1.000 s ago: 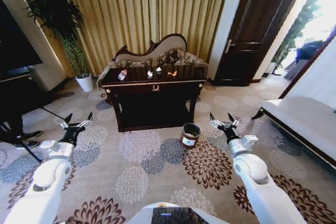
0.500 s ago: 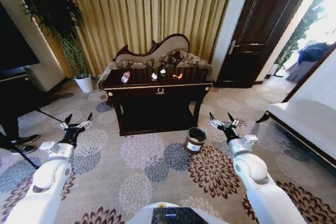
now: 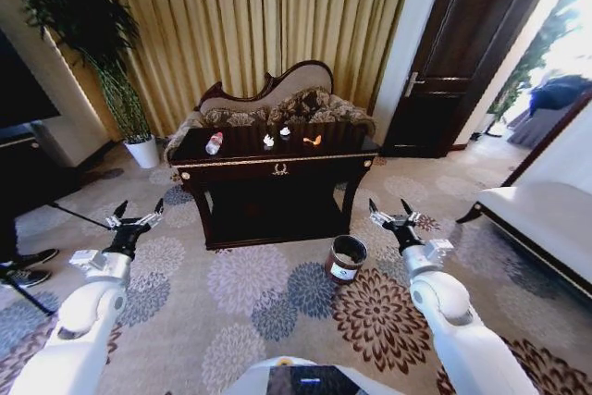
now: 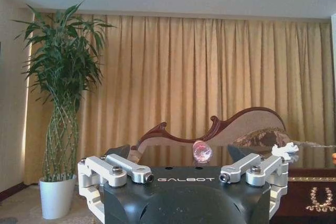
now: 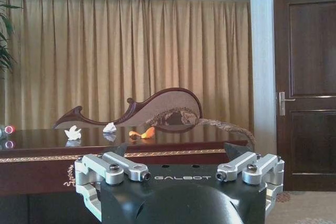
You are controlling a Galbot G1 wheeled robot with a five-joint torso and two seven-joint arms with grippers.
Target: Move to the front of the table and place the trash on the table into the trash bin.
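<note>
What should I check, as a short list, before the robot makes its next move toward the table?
1. Left hand open and holding nothing: ok.
2. Right hand open and holding nothing: ok.
3. Trash on the table: plastic bottle, two white scraps, orange scrap: ok.
4. Trash bin upright on the carpet at the table's front right corner: ok.
5. Robot close enough to reach the tabletop: not ok, carpet lies between.
6. Bin empty: cannot tell.

White rounded arms, black gripper (image 3: 134, 222) fingers, silver screwed links, GALBOT lettering
</note>
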